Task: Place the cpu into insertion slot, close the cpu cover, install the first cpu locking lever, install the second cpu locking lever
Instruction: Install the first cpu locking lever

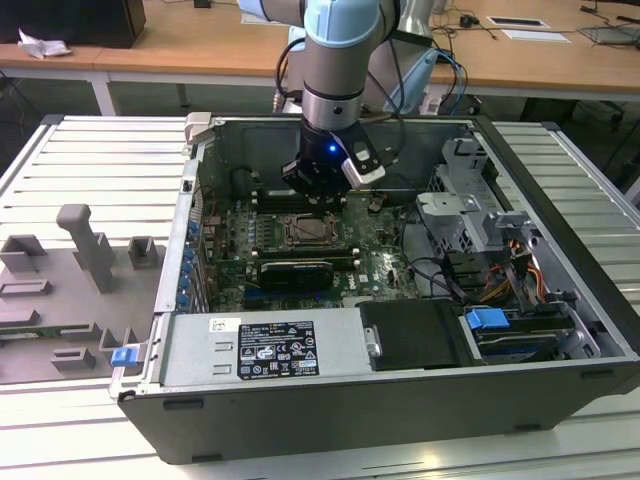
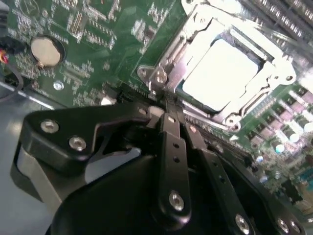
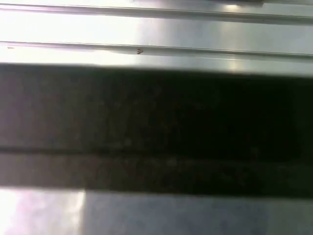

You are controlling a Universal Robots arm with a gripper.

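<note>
Ribbed grey bench panels are carrying an open computer case, its green motherboard facing up. The gripper is hovering low over the board, fingers pressed together and holding nothing, tips just beside the far edge of the cpu cover. The cpu is already lying in the insertion slot, and the cover appears to be lying down around it (its silvery frame is ringing the chip). Judging by this, the work is sitting at the locking-lever stage; the next move calls for fine contact with a thin lever at the socket's edge.
</note>
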